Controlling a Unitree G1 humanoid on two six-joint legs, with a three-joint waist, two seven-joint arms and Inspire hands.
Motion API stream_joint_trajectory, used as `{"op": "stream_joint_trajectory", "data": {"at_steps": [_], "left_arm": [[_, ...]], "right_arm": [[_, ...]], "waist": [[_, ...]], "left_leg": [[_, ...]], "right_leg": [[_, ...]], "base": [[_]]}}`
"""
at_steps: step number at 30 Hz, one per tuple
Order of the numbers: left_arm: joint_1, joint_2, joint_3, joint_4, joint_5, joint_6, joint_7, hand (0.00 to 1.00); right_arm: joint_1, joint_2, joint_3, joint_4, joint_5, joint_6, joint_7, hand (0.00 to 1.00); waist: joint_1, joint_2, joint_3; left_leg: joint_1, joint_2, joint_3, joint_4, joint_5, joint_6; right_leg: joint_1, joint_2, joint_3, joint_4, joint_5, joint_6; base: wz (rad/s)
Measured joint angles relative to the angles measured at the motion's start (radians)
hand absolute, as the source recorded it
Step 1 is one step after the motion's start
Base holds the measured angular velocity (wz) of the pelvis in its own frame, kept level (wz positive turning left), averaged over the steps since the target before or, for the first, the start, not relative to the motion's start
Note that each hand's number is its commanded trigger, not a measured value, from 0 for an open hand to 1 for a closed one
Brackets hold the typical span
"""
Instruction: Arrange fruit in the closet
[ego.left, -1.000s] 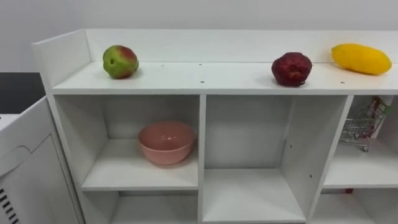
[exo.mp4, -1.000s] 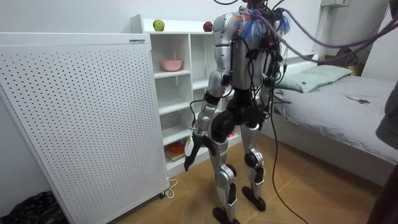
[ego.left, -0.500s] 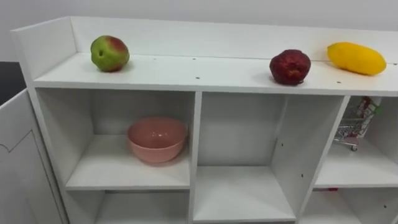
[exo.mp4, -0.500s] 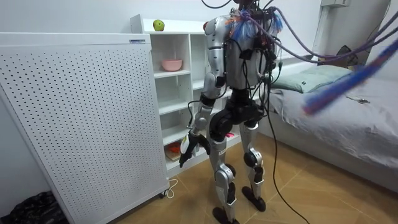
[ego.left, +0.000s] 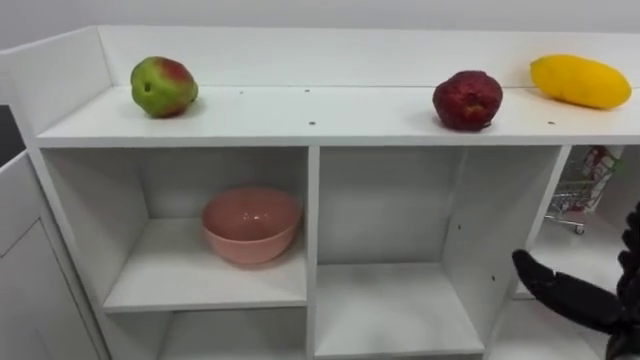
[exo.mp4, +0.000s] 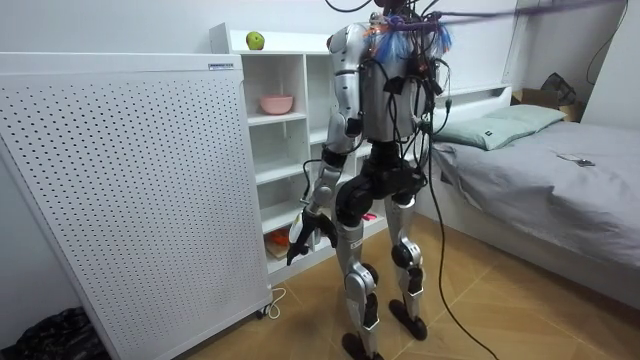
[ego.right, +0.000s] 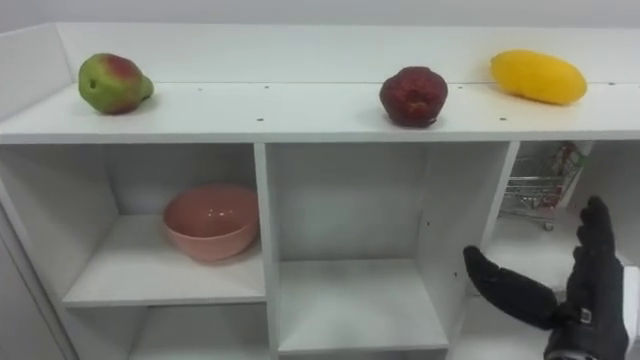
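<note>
Nearest the camera, the right robot hand (ego.right: 585, 295) is seen at the lower right of the eye views. It is held open, with its fingers straight and pointing upward and its thumb spread toward the left. It is raised in front of the closet (ego.left: 312, 200), before the upright that parts the middle compartment from the right one, and it is well below the fruit.

Behind the hand, a pink bowl (ego.left: 251, 222) is seen upright on the shelf of the left compartment. A toy shopping cart (ego.left: 575, 195) is partly seen in the right compartment.

All three fruits are found on the closet's top. A green-and-red fruit (ego.left: 162, 86) is placed near the left end, just beside the raised side wall. A dark red fruit (ego.left: 467, 100) is set right of the middle. A yellow fruit (ego.left: 581, 81) is laid on its side toward the right end, closer to the back edge, and it is kept apart from the dark red one.

In the room view, the robot is shown standing upright before the closet, between a perforated panel (exo.mp4: 130, 190) and a bed (exo.mp4: 560, 180). The left robot hand (exo.mp4: 303, 232) is hung low beside the thigh; it is open.
</note>
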Motion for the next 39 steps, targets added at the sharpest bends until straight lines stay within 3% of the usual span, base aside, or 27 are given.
{"op": "stream_joint_trajectory", "data": {"at_steps": [3, 7, 11, 15, 17, 29, 36, 39], "left_arm": [[0.005, 0.001, 0.001, 0.000, 0.000, -0.003, -0.004, 0.00], [0.001, 0.001, 0.001, 0.001, 0.001, -0.017, -0.027, 0.00], [-0.005, 0.002, 0.012, 0.001, 0.002, -0.016, -0.049, 0.00], [-0.006, 0.002, 0.012, 0.001, 0.011, -0.016, -0.063, 0.00], [-0.008, 0.002, 0.011, 0.001, 0.011, -0.016, -0.067, 0.00], [-0.015, 0.002, 0.009, 0.006, 0.011, -0.017, -0.068, 0.00], [-0.014, 0.001, 0.000, 0.008, 0.012, -0.011, -0.060, 0.00], [-0.014, 0.004, 0.001, 0.000, 0.012, -0.008, -0.065, 0.00]], "right_arm": [[-0.049, -0.030, 0.001, -0.040, 0.000, -0.004, 0.000, 0.00], [-0.082, -0.037, 0.000, -0.041, -0.003, 0.002, -0.016, 0.00], [-0.149, -0.046, 0.000, -0.057, -0.004, 0.002, -0.024, 0.00], [-0.188, -0.079, 0.000, -0.098, -0.005, -0.007, -0.031, 0.00], [-0.204, -0.079, 0.000, -0.102, -0.006, -0.023, -0.030, 0.00], [-0.267, -0.088, 0.002, -0.100, 0.002, -0.030, -0.026, 0.00], [-0.298, -0.121, 0.013, -0.013, 0.013, -0.029, -0.030, 0.00], [-0.317, -0.144, 0.016, 0.031, 0.084, -0.021, -0.019, 0.00]], "waist": [[0.011, -0.012, -0.0017], [0.025, -0.030, 0.0070], [0.026, -0.030, 0.0071], [0.040, -0.027, 0.0051], [0.045, -0.027, 0.0049], [0.057, -0.027, 0.0047], [0.072, -0.032, 0.0063], [0.075, -0.040, 0.0085]], "left_leg": [[0.001, 0.000, -0.001, 0.000, 0.000, 0.000], [0.010, 0.000, -0.003, 0.000, 0.000, 0.000], [-0.005, 0.000, -0.002, 0.003, 0.000, 0.000], [-0.009, 0.001, -0.005, 0.007, 0.001, 0.001], [-0.010, 0.002, -0.012, 0.011, 0.001, 0.001], [-0.027, 0.000, -0.040, 0.026, 0.001, 0.002], [-0.023, 0.000, -0.048, 0.026, 0.002, 0.002], [-0.024, 0.000, -0.048, 0.028, 0.002, 0.002]], "right_leg": [[0.003, 0.000, -0.002, -0.001, 0.000, 0.000], [0.015, -0.001, -0.013, -0.001, 0.000, 0.000], [0.001, -0.001, -0.026, 0.000, 0.000, 0.000], [-0.001, -0.001, -0.027, 0.008, 0.001, -0.001], [-0.001, -0.002, -0.033, 0.016, 0.001, -0.001], [-0.003, -0.004, -0.058, 0.017, 0.001, -0.001], [0.004, -0.004, -0.063, 0.017, 0.001, -0.002], [0.005, -0.004, -0.065, 0.017, 0.001, -0.002]], "base": [[0.00], [0.02], [0.01], [0.01], [0.07], [0.07], [0.01], [0.00]]}}
